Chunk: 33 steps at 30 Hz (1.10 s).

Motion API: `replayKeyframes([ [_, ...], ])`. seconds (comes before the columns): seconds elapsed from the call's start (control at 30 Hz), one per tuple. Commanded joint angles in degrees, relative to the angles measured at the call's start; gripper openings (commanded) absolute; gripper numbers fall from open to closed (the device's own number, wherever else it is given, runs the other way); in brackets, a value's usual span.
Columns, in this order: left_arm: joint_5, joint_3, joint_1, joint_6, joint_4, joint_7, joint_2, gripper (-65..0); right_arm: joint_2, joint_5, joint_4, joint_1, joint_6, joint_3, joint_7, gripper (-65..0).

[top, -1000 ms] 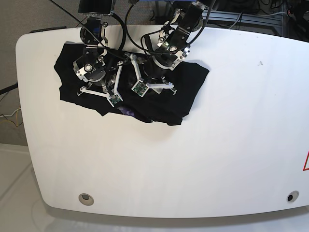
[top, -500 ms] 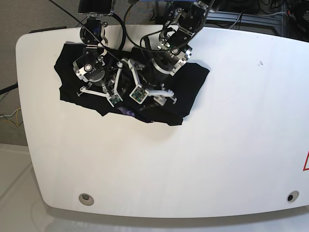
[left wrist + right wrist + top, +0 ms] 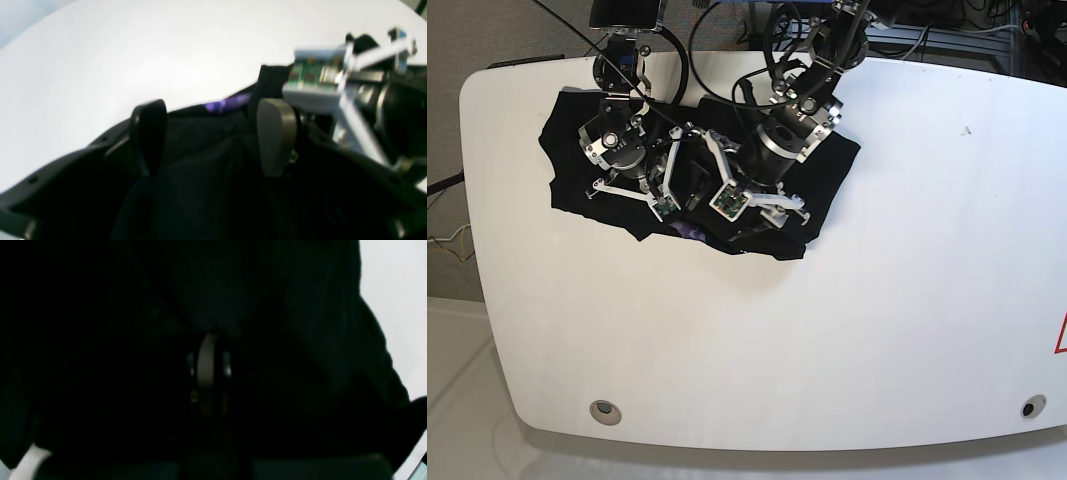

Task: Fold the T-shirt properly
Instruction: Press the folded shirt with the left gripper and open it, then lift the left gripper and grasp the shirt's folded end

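1. The shirt is lying bunched near the tabletop's far left corner, with both arms working over it.
2. The left fingers are standing wide apart above the cloth, holding nothing.
3. The right fingers are pressing shut; whether they are pinching a fold is too dark to tell.
4. Risk: the soft, matte fabric is rumpling, so one grab may be catching several layers and skewing the fold.
5. The arms are crowding together and may be colliding.
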Motion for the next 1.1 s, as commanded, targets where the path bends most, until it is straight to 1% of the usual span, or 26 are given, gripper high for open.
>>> replayKeyframes([
  [0.0,-0.2,-1.7,1.3,0.4,1.1,-1.3,0.1,-24.7,-0.4,-0.1,-2.0,-1.5,1.6,0.0,-4.2,-65.0],
  [0.27,-0.3,-7.6,3.5,0.1,0.7,-1.4,-0.1,-24.7,-0.4,-0.1,-2.0,-1.5,1.6,0.0,-4.2,-65.0],
  [0.43,-1.5,-9.2,4.0,0.0,-0.4,-1.6,-2.1,-24.7,-0.4,-0.1,-1.9,-1.4,1.6,0.0,-4.2,-65.0],
  [0.53,-3.8,-9.5,4.0,0.0,-2.0,-3.4,-3.7,-24.7,-0.4,-0.1,-1.9,-1.4,1.6,-0.1,-4.2,-65.0],
  [0.67,-6.7,-9.5,4.1,0.0,-6.7,-7.2,-5.9,-24.7,-0.4,-0.1,-1.6,-1.4,1.6,-0.2,-4.2,-65.0],
  [0.8,-8.5,-10.2,4.1,0.1,-12.5,-10.2,-6.5,-24.7,-0.4,-0.1,-1.4,-1.4,1.6,0.0,-4.2,-65.0],
  [0.93,-8.9,-12.2,4.1,0.1,-17.3,-13.4,-6.2,-24.7,-0.4,-0.1,-1.4,-1.1,1.6,0.0,-4.2,-65.0],
  [1.07,-8.9,-13.1,4.1,0.1,-20.4,-15.0,-6.1,-24.7,-0.4,0.0,-1.4,-0.9,1.6,0.0,-4.2,-65.0],
])
